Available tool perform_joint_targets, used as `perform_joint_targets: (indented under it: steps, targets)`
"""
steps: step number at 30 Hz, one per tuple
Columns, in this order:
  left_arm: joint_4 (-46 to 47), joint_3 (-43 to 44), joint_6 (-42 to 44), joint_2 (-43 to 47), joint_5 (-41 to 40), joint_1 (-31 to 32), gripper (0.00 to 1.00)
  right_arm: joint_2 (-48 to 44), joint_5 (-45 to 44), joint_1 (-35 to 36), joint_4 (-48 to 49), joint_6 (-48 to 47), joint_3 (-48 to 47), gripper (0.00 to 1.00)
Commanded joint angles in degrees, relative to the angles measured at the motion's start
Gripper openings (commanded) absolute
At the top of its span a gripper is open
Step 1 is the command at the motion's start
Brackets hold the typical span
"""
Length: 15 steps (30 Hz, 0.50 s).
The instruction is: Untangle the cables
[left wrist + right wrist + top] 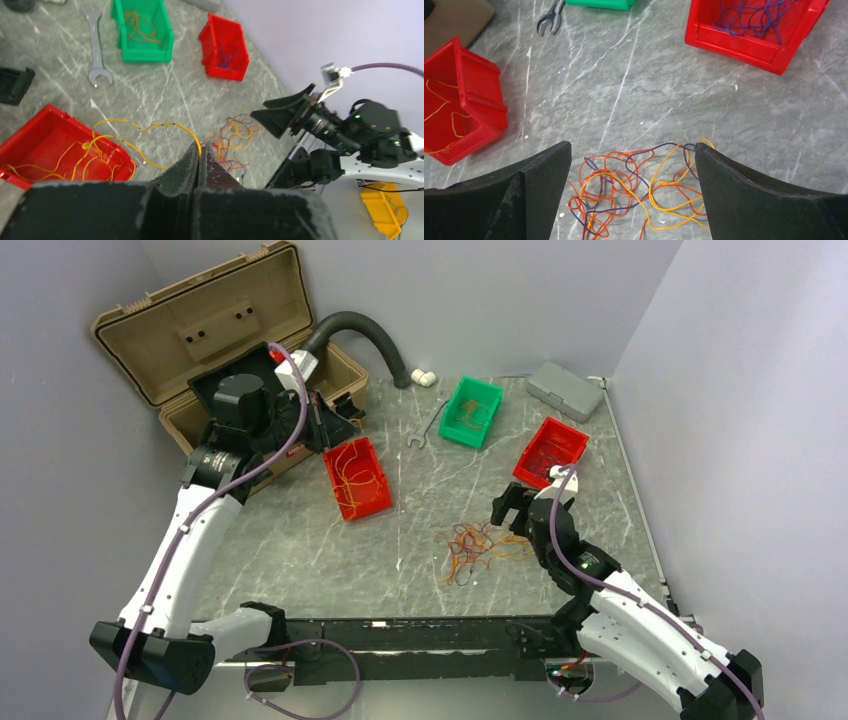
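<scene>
Right end effector (631, 147) wide above tangle (624, 192); left end effector (199, 149) pinches yellow cable (172, 124) (over left red bin (37, 132)). Next, likely: grab one strand.

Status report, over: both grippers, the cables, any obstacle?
Left gripper shut on yellow cable. Right gripper open above tangle. Wrench well apart, nothing blocking.

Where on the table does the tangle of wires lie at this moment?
In the top view the tangle of wires lies on the grey table, right of the middle, close by the right gripper and nearer than the green bin.
</scene>
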State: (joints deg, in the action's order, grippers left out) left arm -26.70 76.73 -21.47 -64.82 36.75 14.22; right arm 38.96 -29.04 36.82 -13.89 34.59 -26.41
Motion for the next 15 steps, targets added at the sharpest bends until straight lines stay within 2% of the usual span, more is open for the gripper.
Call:
perform_joint_targets:
  steps: [1,8,15]
  targets:
    - [-0.69,-2.02,3.47,-1.43,-1.78,-0.21,0.0,-0.97,2.5,-0.02,2.93,-2.02,-1.56,0.95]
    - [-0.57,-2.37,4.77,-3.25,-3.91,-0.2,0.0,-2.06,3.37,0.07,3.31,-2.72,-1.43,0.95]
    - [-1.52,2.51,5.42,-5.67,-4.1,-0.16,0.0,-3.0,3.12,-0.02,2.84,-3.25,-1.53,0.95]
